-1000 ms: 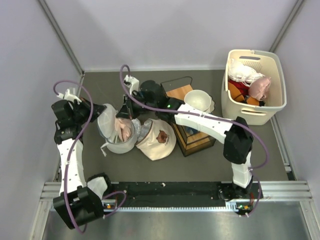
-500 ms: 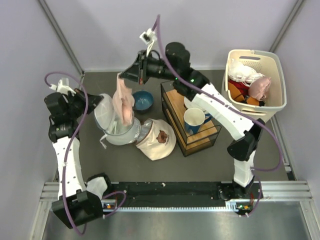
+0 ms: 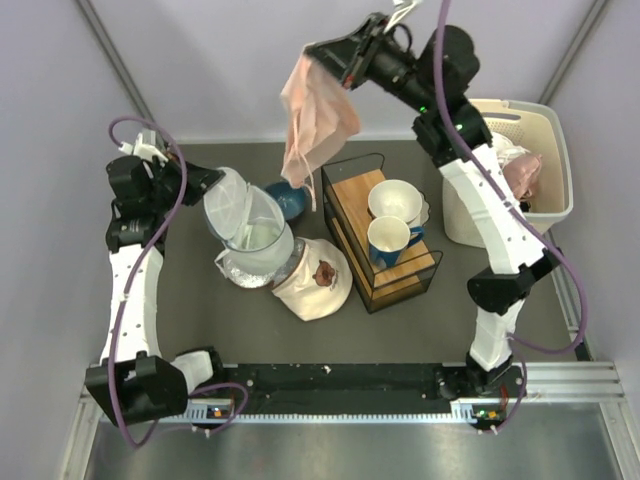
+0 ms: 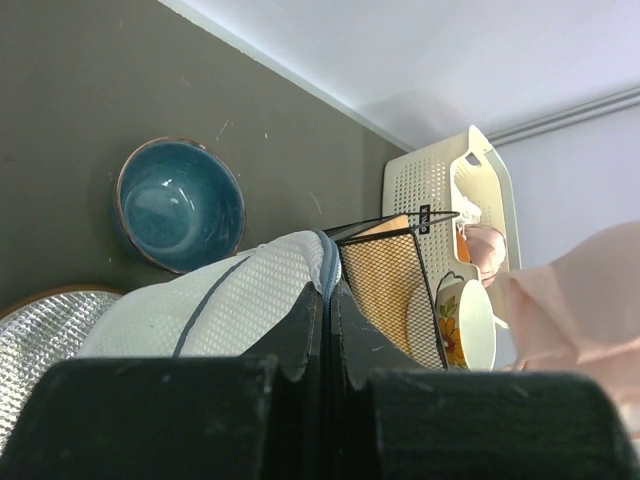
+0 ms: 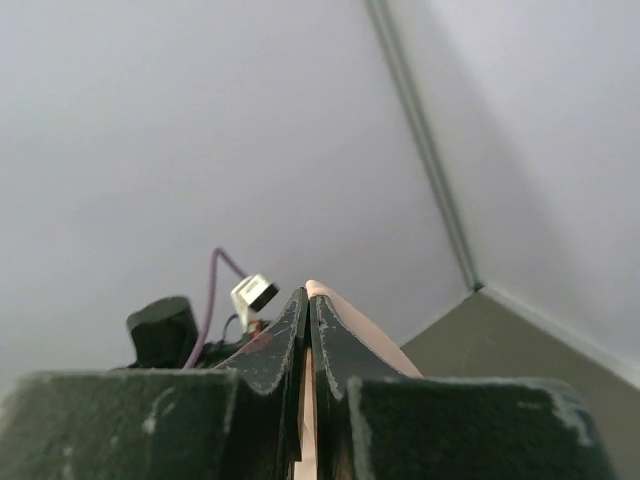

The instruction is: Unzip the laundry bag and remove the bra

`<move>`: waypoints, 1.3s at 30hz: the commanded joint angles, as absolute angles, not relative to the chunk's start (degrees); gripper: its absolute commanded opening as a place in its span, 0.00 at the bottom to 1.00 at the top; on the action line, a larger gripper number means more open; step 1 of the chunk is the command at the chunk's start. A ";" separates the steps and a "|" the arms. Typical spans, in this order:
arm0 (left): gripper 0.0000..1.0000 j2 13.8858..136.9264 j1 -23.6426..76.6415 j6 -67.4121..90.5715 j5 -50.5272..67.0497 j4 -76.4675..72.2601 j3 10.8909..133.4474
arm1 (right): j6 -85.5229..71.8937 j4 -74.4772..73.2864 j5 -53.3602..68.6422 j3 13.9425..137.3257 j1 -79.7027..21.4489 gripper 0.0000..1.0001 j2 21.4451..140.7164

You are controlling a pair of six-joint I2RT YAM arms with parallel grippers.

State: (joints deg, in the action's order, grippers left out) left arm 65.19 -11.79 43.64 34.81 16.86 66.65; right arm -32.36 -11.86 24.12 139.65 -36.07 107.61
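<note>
From where I stand, the black wire rack (image 3: pixel 385 262) with its wooden shelves sits in the middle of the table. High above the rack's far left corner, the right gripper (image 3: pixel 312 52) has its fingers pressed together on one end of the bra (image 3: pixel 318 112). In the right wrist view, a sliver of peach fabric shows pinched between them. The bra hangs down loose in the air, and its lower end dangles over the blue bowl (image 3: pixel 291 200) just left of the rack, clear of everything below.

Left of the rack, beyond the bowl, the laundry bag (image 3: pixel 252 238) hangs above the table with its mouth gaping. The left gripper (image 3: pixel 210 181) is clamped on the bag's mesh rim at the side away from the rack, beside the grey zip line, and holds that edge up.

On top of the rack stand a white bowl (image 3: pixel 393 198) and a mug (image 3: pixel 388 241). A cream cloth (image 3: pixel 320 285) with a brown mark lies against the rack's near left side, touching the bag. The beige basket (image 3: pixel 556 150) of clothes stands to the right of the rack.
</note>
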 commanded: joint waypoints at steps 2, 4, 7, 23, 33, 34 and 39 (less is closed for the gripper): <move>0.00 65.39 -11.08 45.00 33.93 12.22 66.89 | -37.69 -8.44 21.35 141.42 -27.61 0.00 104.06; 0.00 65.30 -11.07 44.74 33.93 12.30 66.45 | -39.28 -7.56 21.27 140.19 -23.83 0.00 103.36; 0.00 64.87 -10.99 43.69 33.40 12.83 65.92 | -39.29 -7.30 19.69 136.95 -19.96 0.00 101.52; 0.00 62.93 -11.08 37.00 31.99 18.90 66.53 | -42.01 -5.36 15.73 112.16 6.48 0.00 92.72; 0.00 61.88 -11.25 36.47 31.90 19.69 66.27 | -39.99 -10.71 9.58 103.97 13.71 0.05 97.81; 0.00 61.79 -11.16 36.47 31.99 19.86 66.18 | -40.08 -11.85 9.84 105.63 14.23 0.20 100.43; 0.00 61.17 -11.16 35.25 31.12 21.18 66.01 | -39.81 -16.88 10.29 107.93 14.24 0.81 100.73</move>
State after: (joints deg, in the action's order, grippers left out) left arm 63.35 -11.25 36.86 31.83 21.61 66.19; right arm -40.49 -14.06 11.44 105.12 14.06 102.00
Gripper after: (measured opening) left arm 0.036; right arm 0.715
